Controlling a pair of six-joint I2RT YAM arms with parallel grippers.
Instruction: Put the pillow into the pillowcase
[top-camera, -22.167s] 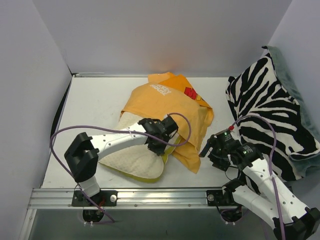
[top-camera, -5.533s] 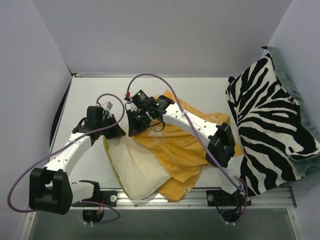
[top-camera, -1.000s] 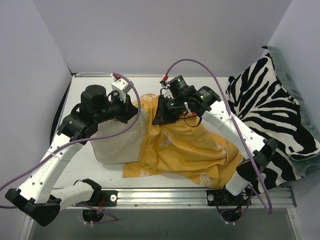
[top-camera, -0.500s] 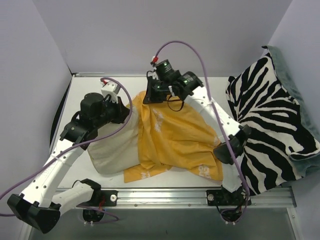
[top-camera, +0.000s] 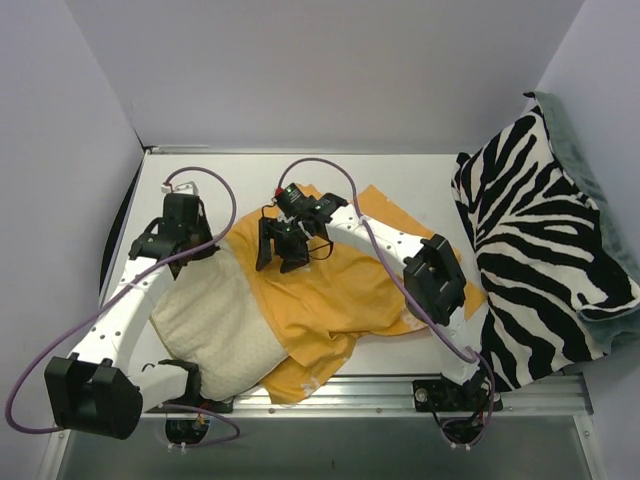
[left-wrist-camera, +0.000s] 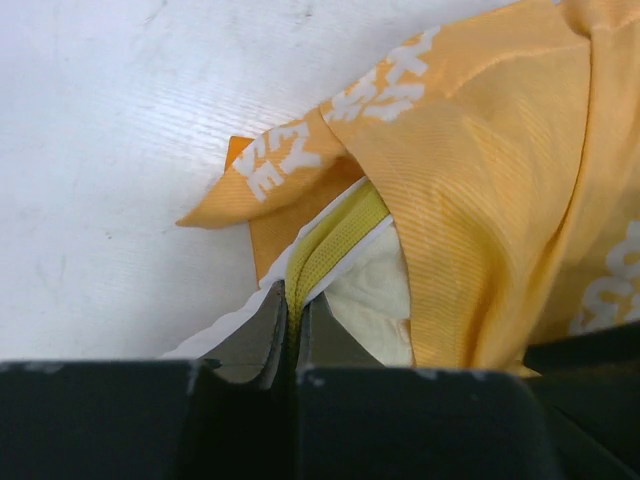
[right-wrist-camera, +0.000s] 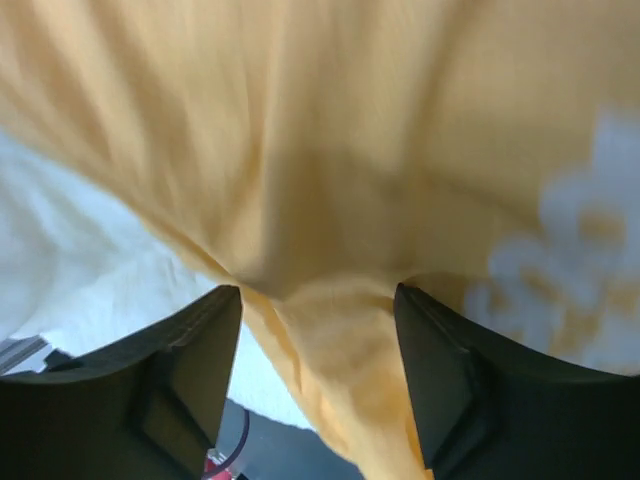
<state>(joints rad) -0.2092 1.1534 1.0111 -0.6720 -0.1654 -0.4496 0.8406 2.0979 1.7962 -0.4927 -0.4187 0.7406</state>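
The pillow (top-camera: 205, 325) lies on the white bench (top-camera: 190, 180), at the left and close to the front edge. Most of its cream, bumpy top shows. Its right side and far end are tucked into the orange pillowcase (top-camera: 335, 290). The pillowcase lies in folds across the middle of the bench. The left jaws are shut tight on the yellow-green trim (left-wrist-camera: 335, 235) at the far corner of the pillow, right where the edge of the pillowcase starts. The right jaws are apart, just over the pillowcase near its far end. Orange cloth sits between them, but they do not pinch it. A zebra-striped cushion (top-camera: 540, 230) leans at the right side, well apart from the pillow.
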